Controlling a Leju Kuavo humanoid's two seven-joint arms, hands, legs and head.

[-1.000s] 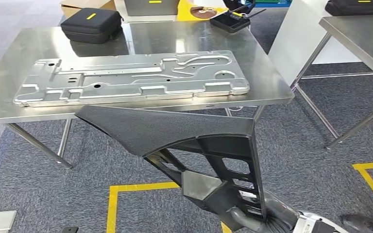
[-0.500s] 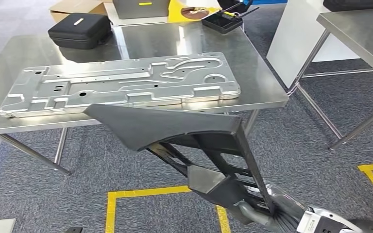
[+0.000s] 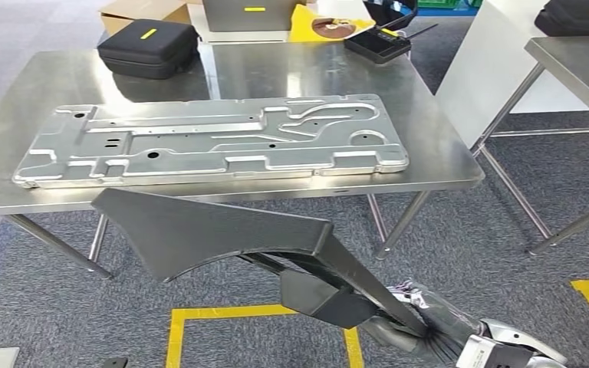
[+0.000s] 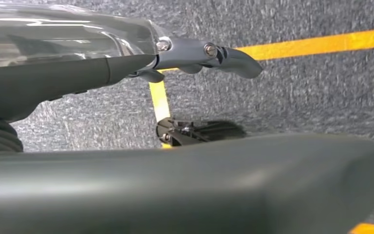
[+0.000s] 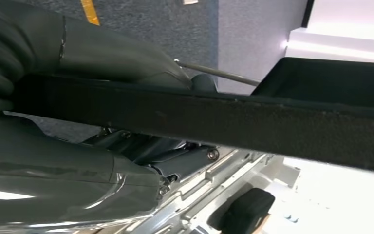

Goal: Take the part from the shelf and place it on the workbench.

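Observation:
My right hand [image 3: 412, 328] grips the narrow ribbed end of the black plastic part [image 3: 199, 230] at the lower right of the head view. The part is wedge-shaped and reaches up and left, its broad end hanging over the carpet just short of the front edge of the steel workbench [image 3: 437, 149]. In the right wrist view the part's black bar [image 5: 233, 122] runs across my hand [image 5: 102, 58], whose grey fingers wrap it. My left hand [image 4: 78, 73] hangs above the carpet with its fingers [image 4: 224, 53] stretched out and nothing in them.
A large stamped metal plate [image 3: 207, 142] covers most of the workbench. A black case [image 3: 149, 46] and a black device [image 3: 377, 46] sit at its far side. A second steel table [image 3: 583, 65] stands at the right. Yellow tape [image 3: 230, 313] marks the carpet below the part.
The camera has shifted a little. The part's broad end has swung left and lower, and its ribbed underside is now mostly hidden. My right hand still holds it.

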